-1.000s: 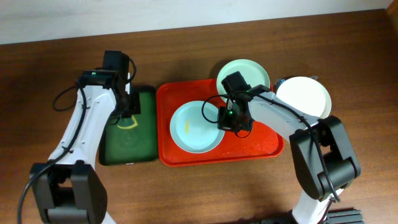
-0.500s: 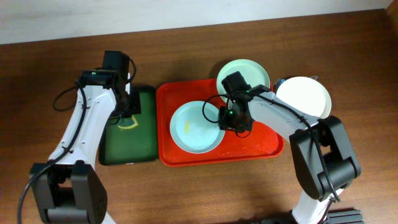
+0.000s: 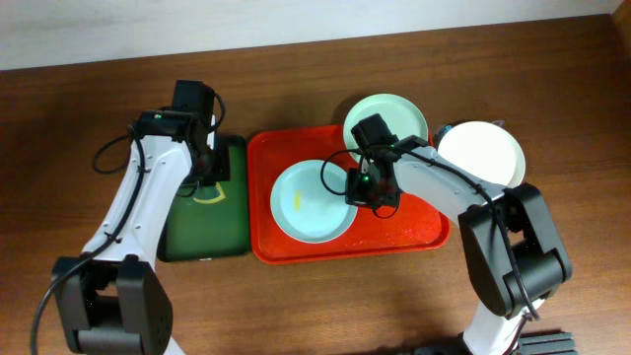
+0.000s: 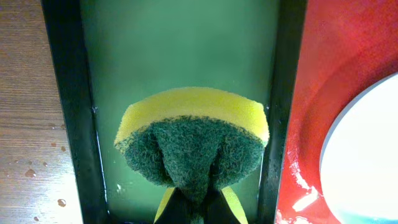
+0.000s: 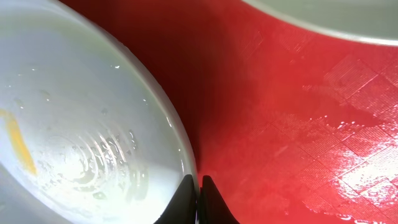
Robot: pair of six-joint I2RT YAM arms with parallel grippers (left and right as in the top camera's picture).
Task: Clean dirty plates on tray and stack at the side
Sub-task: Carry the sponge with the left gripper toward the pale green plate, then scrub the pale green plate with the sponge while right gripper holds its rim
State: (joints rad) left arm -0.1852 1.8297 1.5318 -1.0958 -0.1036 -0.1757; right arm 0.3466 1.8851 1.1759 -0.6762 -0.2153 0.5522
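A pale mint-green plate (image 3: 309, 200) with a yellow smear (image 5: 17, 144) lies in the red-orange tray (image 3: 409, 229). My right gripper (image 3: 363, 189) is shut on this plate's right rim (image 5: 186, 163), the two fingers pinching the edge. A second mint plate (image 3: 386, 118) rests over the tray's back right corner. The white plate (image 3: 480, 154) lies on the table to the right of the tray. My left gripper (image 3: 205, 177) hangs over the dark green tray (image 3: 202, 232), shut on a yellow sponge with a green scouring pad (image 4: 193, 143).
Water drops and wet streaks lie on the red tray floor (image 5: 292, 143) and on the wood (image 4: 28, 172) left of the green tray. A small blue and red object (image 3: 444, 129) peeks out between the two back plates. The table's back edge meets a pale wall.
My left arm has shifted slightly right and toward the back with the sponge. The right arm stays at the plate's rim.
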